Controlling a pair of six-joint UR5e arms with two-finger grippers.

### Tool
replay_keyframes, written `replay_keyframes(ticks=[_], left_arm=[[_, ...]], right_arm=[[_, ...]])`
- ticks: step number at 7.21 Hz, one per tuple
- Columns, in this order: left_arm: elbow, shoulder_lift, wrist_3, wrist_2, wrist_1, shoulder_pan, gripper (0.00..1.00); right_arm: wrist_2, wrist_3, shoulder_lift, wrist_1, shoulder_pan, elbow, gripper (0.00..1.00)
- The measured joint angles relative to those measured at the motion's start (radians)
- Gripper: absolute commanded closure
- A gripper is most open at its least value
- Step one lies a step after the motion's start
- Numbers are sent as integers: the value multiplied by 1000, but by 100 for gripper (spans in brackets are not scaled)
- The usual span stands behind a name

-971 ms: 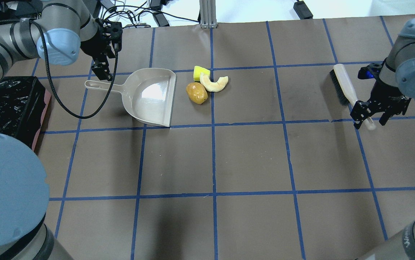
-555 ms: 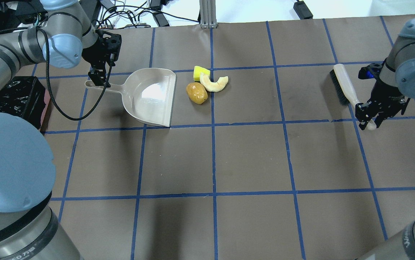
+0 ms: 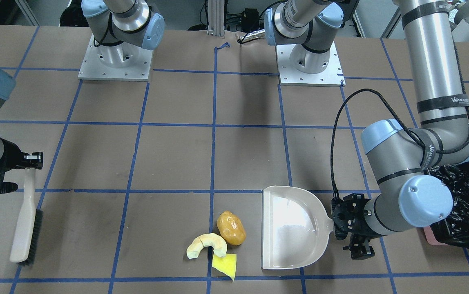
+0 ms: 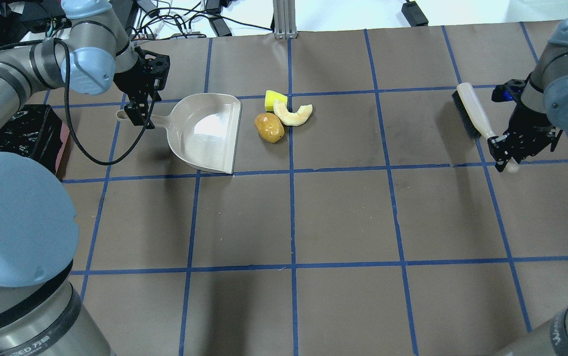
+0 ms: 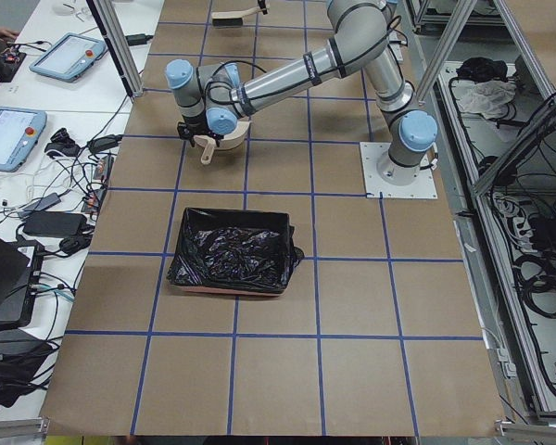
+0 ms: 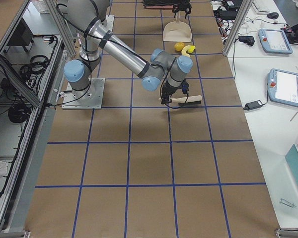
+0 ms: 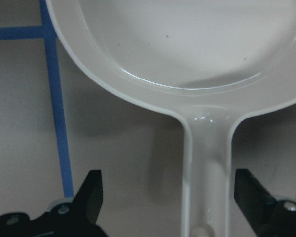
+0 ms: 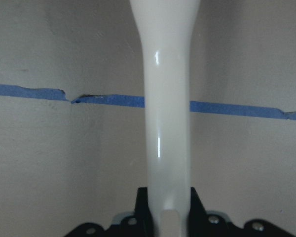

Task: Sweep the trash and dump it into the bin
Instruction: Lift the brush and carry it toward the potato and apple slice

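The trash lies in a cluster right of the dustpan's open mouth: an amber lump (image 4: 269, 127) (image 3: 231, 228), a pale crescent (image 4: 293, 114) (image 3: 206, 244) and a yellow wedge (image 4: 275, 100) (image 3: 224, 264). The beige dustpan (image 4: 207, 133) (image 3: 291, 228) lies flat. My left gripper (image 4: 138, 116) (image 7: 170, 192) is open, its fingers (image 7: 91, 197) standing wide on either side of the dustpan handle (image 7: 207, 187). My right gripper (image 4: 504, 148) (image 8: 167, 212) is shut on the handle of the white brush (image 4: 469, 111) (image 8: 167, 98) at the far right. The black-lined bin (image 4: 17, 136) (image 5: 232, 250) stands left of the dustpan.
The table is brown paper with a blue tape grid (image 4: 291, 217). The arm bases (image 3: 310, 61) are bolted near the robot side. Cables and an aluminium post (image 4: 284, 17) sit beyond the far edge. The left arm's black cable (image 4: 86, 148) hangs between bin and dustpan.
My left gripper has come down over the dustpan handle. My right gripper has gone from open around the brush handle to shut on it, and the brush has shifted slightly away.
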Motion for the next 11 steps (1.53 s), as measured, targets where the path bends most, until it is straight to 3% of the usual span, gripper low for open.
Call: replay_keyframes(ticks=[4, 8, 10, 11], left_arm=[[-11, -4, -10, -6, -30, 2, 4], [-53, 1, -20, -5, -21, -4, 4], [-60, -8, -13, -8, -7, 3, 9], [-61, -10, -11, -11, -4, 5, 20]], right_arm=[[-52, 245, -68, 73, 238, -16, 87], [-72, 619, -3, 101, 489, -88, 88], [-71, 726, 68, 115, 582, -148, 88], [-57, 764, 98, 129, 612, -176, 88]])
